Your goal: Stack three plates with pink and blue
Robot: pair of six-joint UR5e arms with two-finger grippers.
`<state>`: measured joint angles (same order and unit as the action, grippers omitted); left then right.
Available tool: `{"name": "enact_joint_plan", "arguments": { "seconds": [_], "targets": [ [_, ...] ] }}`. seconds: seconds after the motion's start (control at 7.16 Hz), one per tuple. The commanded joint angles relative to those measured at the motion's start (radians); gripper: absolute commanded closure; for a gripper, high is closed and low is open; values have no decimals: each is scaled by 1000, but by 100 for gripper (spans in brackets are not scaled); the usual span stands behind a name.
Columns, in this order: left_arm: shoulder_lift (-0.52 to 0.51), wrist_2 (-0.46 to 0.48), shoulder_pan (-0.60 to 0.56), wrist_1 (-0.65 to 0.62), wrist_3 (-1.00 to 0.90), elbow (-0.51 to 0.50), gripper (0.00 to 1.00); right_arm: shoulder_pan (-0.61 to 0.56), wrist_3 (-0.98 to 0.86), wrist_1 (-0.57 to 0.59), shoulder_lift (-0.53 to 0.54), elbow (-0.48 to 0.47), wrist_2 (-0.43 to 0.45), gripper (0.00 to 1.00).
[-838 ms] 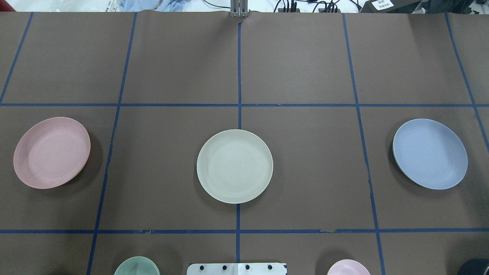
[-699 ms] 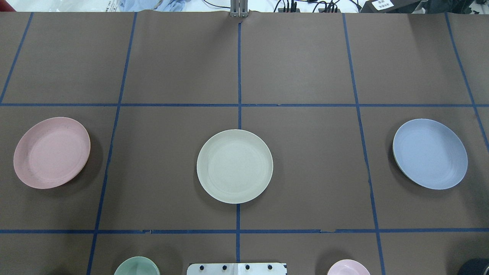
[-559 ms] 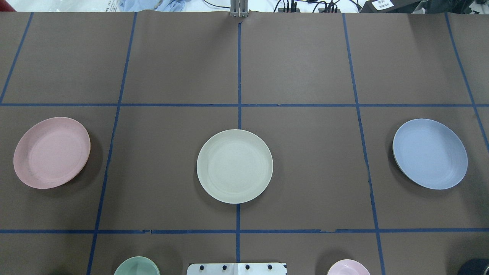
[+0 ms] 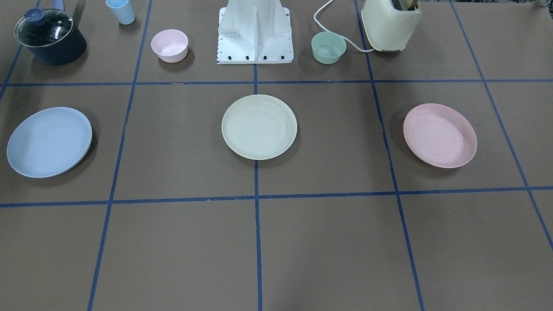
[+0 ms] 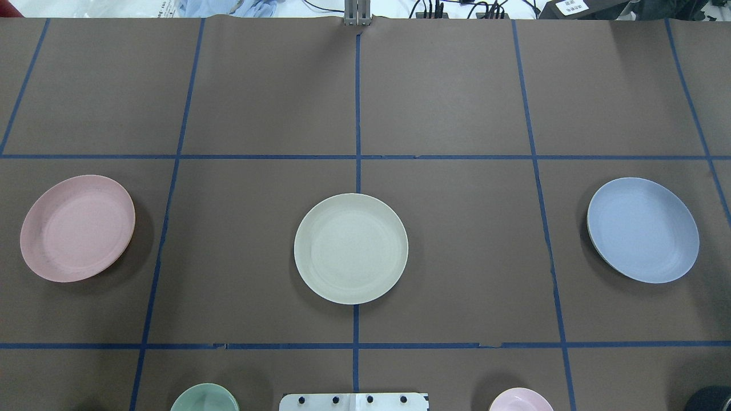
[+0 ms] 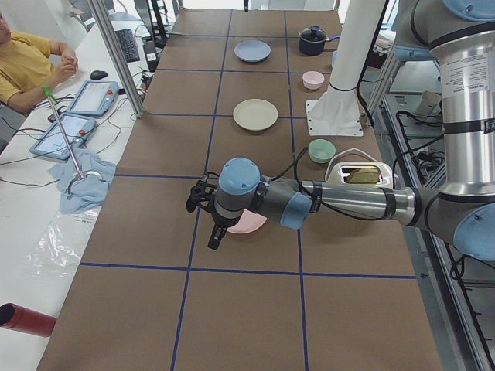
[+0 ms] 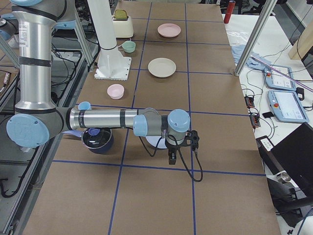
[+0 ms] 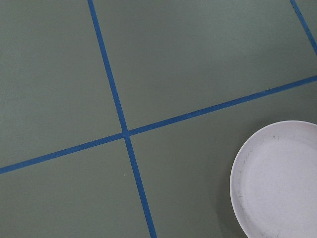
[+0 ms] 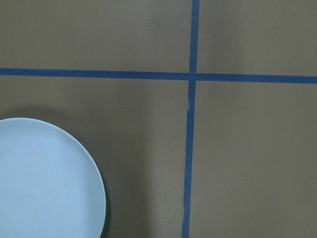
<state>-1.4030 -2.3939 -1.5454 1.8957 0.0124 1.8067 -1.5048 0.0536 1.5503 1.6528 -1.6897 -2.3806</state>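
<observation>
Pink plate [image 5: 77,228] lies on the counter [image 5: 457,103] well left of the cream plate [image 5: 350,248], blue plate [image 5: 642,229] well right: 3 apart, nothing stacked. Left tool [image 6: 216,236] hangs by pink, right tool [image 7: 172,157] by blue; apart or together, I cannot tell. Next: each must grip a rim.

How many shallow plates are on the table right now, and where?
3: the pink plate on the robot's left, the cream plate at the centre, the blue plate on its right, all apart, none stacked.
</observation>
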Motion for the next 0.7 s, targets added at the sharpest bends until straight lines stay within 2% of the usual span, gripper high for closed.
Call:
{"name": "enact_joint_plan", "arguments": {
  "seconds": [0.0, 0.42, 0.56],
  "targets": [
    [-4, -2, 1, 20, 1, -13, 0, 0, 23, -58, 31, -4, -2, 0],
    [-7, -7, 56, 60, 42, -56, 0, 9, 38, -113, 30, -1, -8, 0],
    [-8, -30, 109, 65, 152, -82, 0, 11, 40, -137, 31, 2, -9, 0]
  ]
}}
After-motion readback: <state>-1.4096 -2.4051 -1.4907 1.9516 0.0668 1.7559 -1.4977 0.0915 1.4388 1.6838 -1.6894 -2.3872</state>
